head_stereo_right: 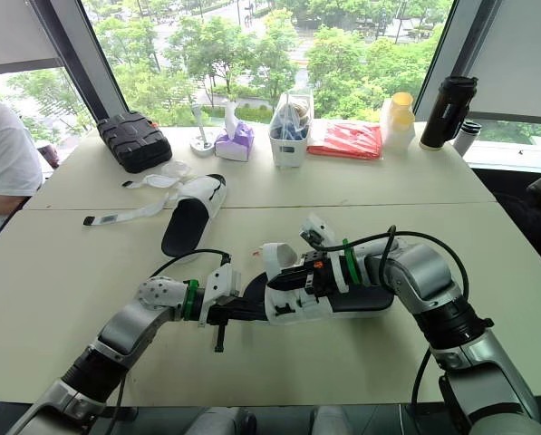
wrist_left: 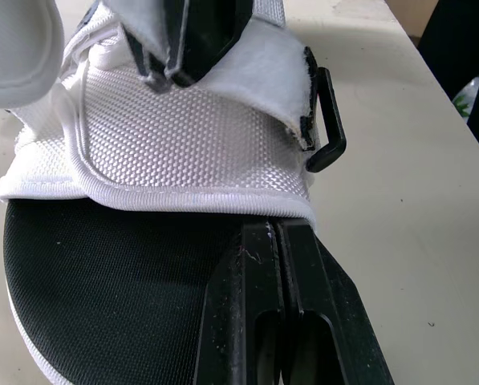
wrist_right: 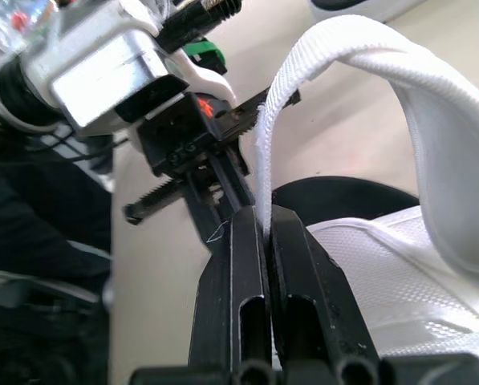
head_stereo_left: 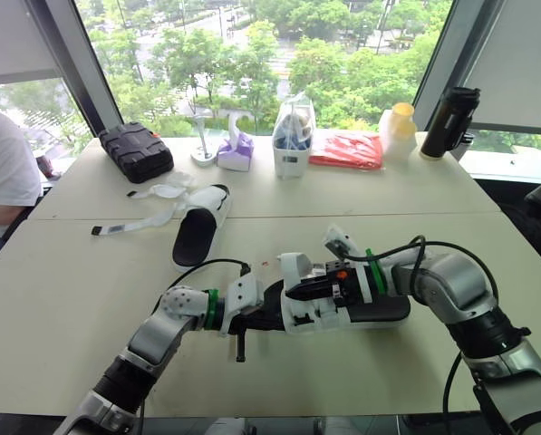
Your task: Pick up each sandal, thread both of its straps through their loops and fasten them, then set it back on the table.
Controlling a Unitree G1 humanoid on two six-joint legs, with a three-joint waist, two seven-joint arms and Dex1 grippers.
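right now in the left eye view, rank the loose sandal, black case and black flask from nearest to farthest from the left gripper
From the left gripper, shut empty against the held sandal:
1. loose sandal, just beyond it, left of centre.
2. black case, far left edge by the window.
3. black flask, far right corner.
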